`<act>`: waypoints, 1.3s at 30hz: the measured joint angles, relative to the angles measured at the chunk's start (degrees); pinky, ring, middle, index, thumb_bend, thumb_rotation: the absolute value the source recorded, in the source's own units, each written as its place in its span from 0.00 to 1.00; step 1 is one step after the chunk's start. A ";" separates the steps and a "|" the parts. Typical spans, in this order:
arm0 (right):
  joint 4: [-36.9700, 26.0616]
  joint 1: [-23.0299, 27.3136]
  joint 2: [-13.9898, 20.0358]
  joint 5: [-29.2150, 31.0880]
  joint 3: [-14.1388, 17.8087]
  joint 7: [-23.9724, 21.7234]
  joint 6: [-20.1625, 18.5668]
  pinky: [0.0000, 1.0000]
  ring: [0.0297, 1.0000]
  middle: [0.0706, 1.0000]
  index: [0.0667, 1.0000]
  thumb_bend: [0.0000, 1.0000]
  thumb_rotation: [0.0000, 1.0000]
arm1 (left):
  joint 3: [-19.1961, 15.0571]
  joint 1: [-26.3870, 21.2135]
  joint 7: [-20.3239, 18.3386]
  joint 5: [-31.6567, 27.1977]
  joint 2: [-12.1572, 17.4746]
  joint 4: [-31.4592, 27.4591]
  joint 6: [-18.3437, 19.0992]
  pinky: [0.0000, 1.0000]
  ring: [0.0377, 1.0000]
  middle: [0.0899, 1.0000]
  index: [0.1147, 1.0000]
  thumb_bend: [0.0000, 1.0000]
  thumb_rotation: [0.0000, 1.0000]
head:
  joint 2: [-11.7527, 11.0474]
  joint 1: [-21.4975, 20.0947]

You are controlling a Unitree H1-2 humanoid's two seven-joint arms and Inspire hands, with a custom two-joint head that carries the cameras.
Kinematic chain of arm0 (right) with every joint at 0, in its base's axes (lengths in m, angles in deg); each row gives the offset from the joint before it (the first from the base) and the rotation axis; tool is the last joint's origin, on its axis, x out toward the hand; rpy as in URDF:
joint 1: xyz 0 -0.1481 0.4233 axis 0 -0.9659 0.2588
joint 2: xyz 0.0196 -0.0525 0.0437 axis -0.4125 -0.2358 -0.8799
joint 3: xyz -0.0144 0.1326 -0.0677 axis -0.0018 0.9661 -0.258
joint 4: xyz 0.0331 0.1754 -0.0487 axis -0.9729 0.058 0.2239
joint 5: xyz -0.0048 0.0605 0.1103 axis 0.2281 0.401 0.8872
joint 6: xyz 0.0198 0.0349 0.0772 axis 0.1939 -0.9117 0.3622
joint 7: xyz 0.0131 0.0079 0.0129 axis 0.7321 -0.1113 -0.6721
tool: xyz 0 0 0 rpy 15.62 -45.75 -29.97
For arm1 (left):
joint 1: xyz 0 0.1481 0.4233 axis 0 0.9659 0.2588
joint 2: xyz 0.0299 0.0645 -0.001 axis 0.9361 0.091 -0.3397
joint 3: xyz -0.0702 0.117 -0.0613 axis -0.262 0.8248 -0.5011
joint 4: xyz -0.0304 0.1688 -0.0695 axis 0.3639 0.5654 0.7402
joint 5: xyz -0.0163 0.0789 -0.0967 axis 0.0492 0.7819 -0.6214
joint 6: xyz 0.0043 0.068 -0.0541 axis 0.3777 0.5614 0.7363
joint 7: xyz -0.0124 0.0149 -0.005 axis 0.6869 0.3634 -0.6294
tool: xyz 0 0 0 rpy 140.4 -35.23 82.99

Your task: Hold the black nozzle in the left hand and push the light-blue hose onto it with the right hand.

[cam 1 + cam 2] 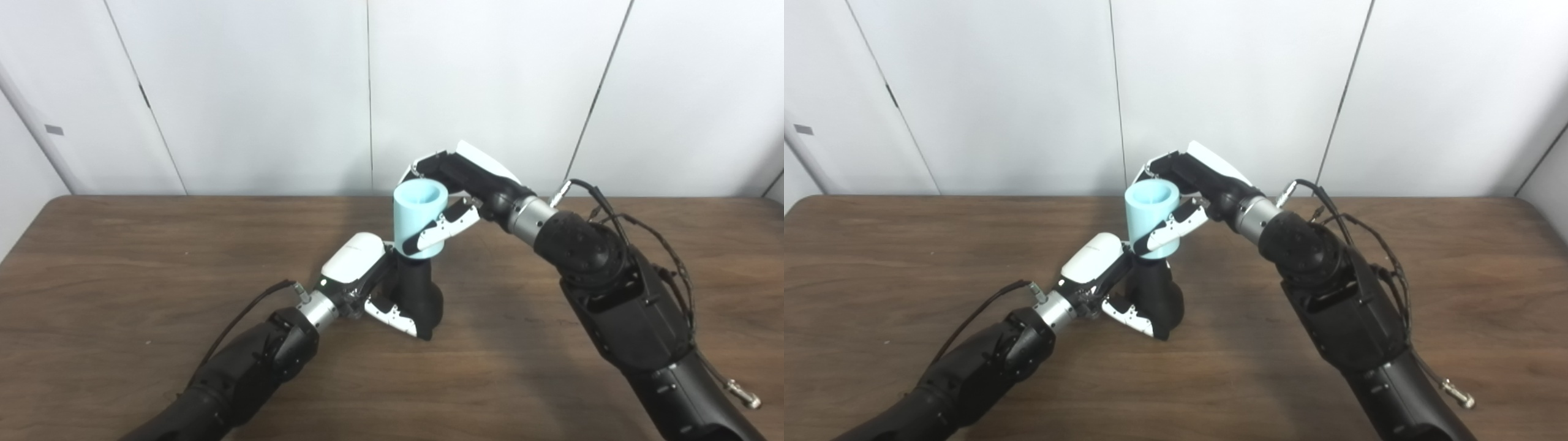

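Observation:
The black nozzle (pixel 419 297) stands upright on the wooden table (pixel 122 257) near the middle. My left hand (pixel 367 285) is shut on it, fingers wrapped around its lower body. The light-blue hose (pixel 419 217), a short open tube, sits on top of the nozzle, its lower end over the nozzle's top. My right hand (pixel 456 196) is shut on the hose from the right and behind, fingers across its front. Both also show in the right eye view, nozzle (pixel 1153 294) and hose (pixel 1151 217).
White wall panels (pixel 257 92) stand behind the table's far edge. Loose cables (pixel 649 245) hang along my right forearm. A cable (pixel 245 315) runs along my left forearm.

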State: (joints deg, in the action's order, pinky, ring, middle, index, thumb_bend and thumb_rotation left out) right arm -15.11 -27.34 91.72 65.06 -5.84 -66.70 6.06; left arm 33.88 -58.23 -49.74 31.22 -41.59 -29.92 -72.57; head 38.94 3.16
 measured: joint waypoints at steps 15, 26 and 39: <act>-0.09 0.00 -0.42 -0.04 1.93 0.01 -0.32 0.41 0.46 0.47 0.43 0.53 0.00 | -0.03 0.00 -0.04 0.00 0.00 0.00 0.00 0.53 0.58 0.44 0.41 0.52 0.00 | 0.18 -0.09; -2.24 -0.03 -0.75 -0.23 1.87 -0.57 -1.39 0.37 0.43 0.46 0.44 0.53 0.00 | -0.05 0.00 -0.05 0.00 0.00 0.00 0.01 0.52 0.58 0.44 0.41 0.52 0.00 | 0.44 0.09; -3.33 -0.94 -1.36 0.51 1.72 -1.31 -2.06 0.38 0.42 0.45 0.44 0.53 0.00 | -0.05 0.00 -0.07 0.01 -0.04 0.01 0.01 0.51 0.57 0.45 0.41 0.52 0.00 | 0.79 -0.09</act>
State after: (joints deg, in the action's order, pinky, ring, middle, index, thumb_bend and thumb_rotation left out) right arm -18.44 -28.28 90.36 65.57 -4.12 -68.02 4.00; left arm 33.83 -58.22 -49.81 31.23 -41.63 -29.91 -72.56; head 39.73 3.08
